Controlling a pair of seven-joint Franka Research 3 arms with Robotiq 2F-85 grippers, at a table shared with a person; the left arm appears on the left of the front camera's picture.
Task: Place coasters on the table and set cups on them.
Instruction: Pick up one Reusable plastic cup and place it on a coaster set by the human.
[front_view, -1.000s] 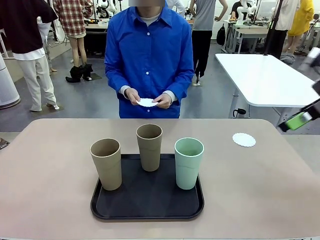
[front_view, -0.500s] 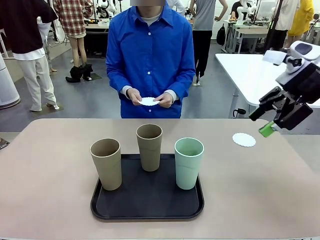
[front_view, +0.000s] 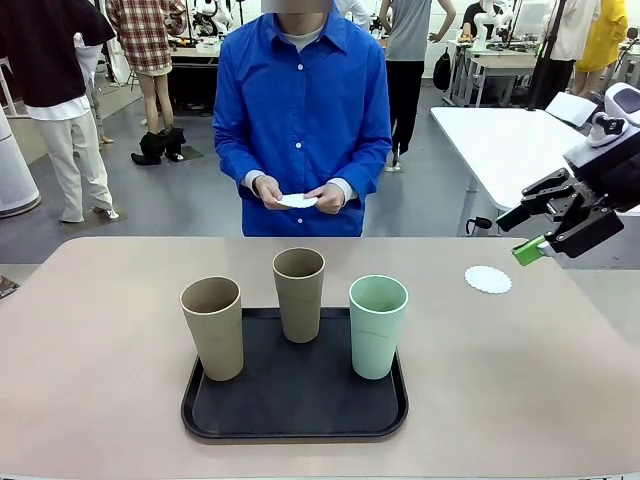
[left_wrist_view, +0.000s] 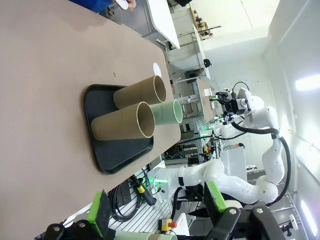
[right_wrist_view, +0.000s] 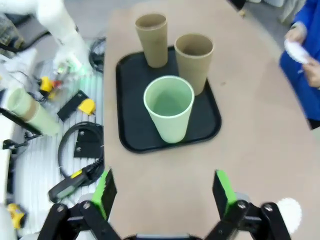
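Note:
Two tan cups (front_view: 212, 325) (front_view: 299, 293) and a mint green cup (front_view: 378, 325) stand upright on a black tray (front_view: 295, 420) on the beige table (front_view: 100, 330). One white lacy coaster (front_view: 488, 279) lies on the table at the far right. The person in blue holds more coasters (front_view: 297, 201) in both hands. My right gripper (front_view: 527, 229) hovers open above the table's right end, just right of the lying coaster. In the right wrist view it (right_wrist_view: 164, 192) looks down on the mint cup (right_wrist_view: 169, 112). My left gripper (left_wrist_view: 156, 207) is open, well back from the tray (left_wrist_view: 117, 160).
A white rectangular table (front_view: 530, 150) stands behind on the right. Bare tabletop lies left, right and in front of the tray. Cables and tools lie on the ribbed metal bench beside the table's near edge. Other people stand far behind.
My right arm has swung in from the right edge and now holds its open gripper above the table's right end. The cups, the lying coaster and the person's hands stay put.

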